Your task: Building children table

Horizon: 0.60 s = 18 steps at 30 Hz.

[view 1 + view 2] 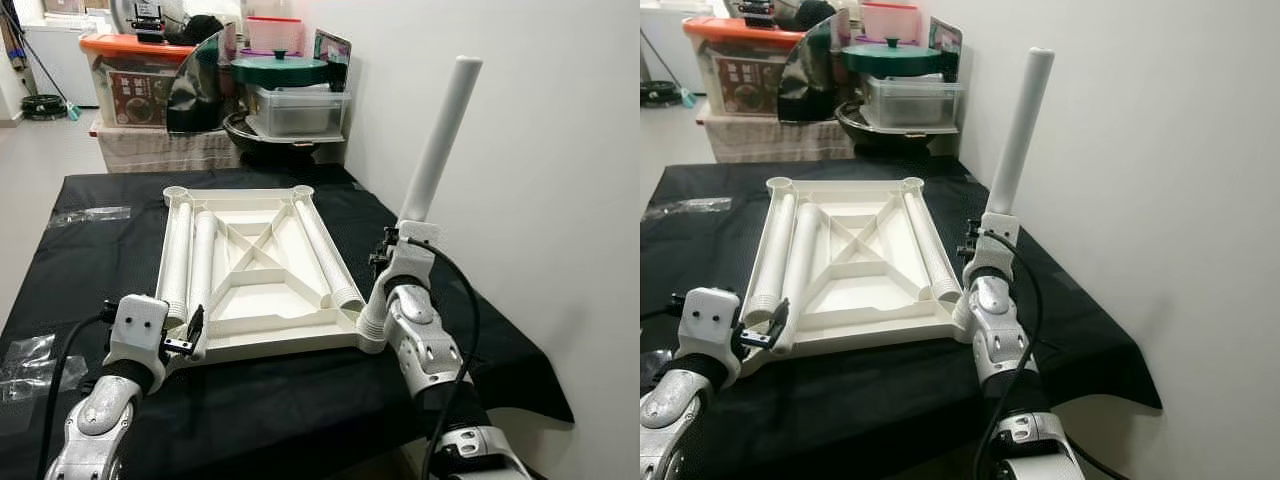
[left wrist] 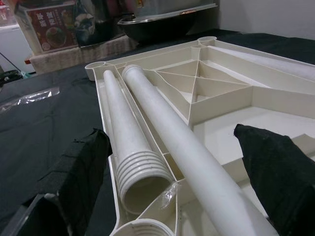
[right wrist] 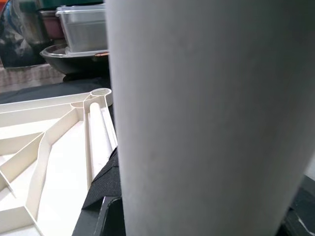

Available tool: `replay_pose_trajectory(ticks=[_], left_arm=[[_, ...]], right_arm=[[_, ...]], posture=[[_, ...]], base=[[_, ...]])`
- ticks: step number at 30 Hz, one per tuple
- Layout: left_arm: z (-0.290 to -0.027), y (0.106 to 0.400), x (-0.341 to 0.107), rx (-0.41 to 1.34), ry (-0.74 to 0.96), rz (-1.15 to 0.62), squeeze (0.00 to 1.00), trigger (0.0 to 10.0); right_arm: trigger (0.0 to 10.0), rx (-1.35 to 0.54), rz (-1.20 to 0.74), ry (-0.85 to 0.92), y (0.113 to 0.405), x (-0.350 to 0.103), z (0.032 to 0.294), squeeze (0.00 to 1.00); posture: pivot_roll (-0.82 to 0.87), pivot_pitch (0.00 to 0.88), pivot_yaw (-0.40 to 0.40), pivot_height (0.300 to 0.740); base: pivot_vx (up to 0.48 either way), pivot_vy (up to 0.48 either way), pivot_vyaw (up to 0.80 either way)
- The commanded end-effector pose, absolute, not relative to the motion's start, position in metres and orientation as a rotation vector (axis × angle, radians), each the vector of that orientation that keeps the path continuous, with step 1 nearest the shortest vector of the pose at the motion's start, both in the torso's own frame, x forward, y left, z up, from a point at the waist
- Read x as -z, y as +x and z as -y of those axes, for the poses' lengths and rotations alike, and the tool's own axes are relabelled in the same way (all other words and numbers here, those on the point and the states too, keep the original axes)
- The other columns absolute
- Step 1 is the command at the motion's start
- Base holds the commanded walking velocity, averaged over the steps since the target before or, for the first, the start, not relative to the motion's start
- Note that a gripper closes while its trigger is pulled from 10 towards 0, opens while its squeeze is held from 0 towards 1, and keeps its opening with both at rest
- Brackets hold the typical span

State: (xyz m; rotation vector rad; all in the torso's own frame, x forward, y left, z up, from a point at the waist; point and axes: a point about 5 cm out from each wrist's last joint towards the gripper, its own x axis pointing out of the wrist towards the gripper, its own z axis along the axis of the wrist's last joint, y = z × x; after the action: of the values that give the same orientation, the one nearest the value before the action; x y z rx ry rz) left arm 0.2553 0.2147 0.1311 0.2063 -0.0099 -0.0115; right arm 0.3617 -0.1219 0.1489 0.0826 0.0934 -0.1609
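Note:
A white plastic tabletop lies upside down on the black-clothed table. Two white legs rest side by side in its left half. A third leg lies along its right rim. A fourth leg stands upright, leaning slightly, at the near right corner, and my right gripper is shut on its lower part. My left gripper is open at the near left corner, its fingers straddling the near ends of the two legs there.
At the back stand an orange-lidded storage box, a clear container under a green lid, and a dark pan. A white wall runs close along the right. Clear plastic bags lie on the cloth at left.

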Motion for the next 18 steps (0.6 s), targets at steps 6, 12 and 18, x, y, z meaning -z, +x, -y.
replay_pose_trajectory(ticks=[6,12,18], left_arm=[[-0.214,0.258,-0.131,0.025,0.218,0.012,0.00,10.0],[-0.214,0.258,-0.131,0.026,0.217,0.012,0.00,10.0],[-0.213,0.258,-0.131,0.026,0.218,0.013,0.00,10.0]], right_arm=[[10.0,0.244,-0.319,0.109,0.347,-0.107,0.135,0.00],[10.0,0.236,-0.298,0.112,0.347,-0.113,0.133,0.00],[10.0,0.226,-0.270,0.103,0.348,-0.120,0.132,0.00]], posture=[[0.08,0.000,-0.084,0.740],[0.08,0.000,-0.085,0.740],[0.08,0.000,-0.086,0.740]], base=[[0.000,0.000,0.00],[0.000,0.000,0.00],[0.000,0.000,0.00]])
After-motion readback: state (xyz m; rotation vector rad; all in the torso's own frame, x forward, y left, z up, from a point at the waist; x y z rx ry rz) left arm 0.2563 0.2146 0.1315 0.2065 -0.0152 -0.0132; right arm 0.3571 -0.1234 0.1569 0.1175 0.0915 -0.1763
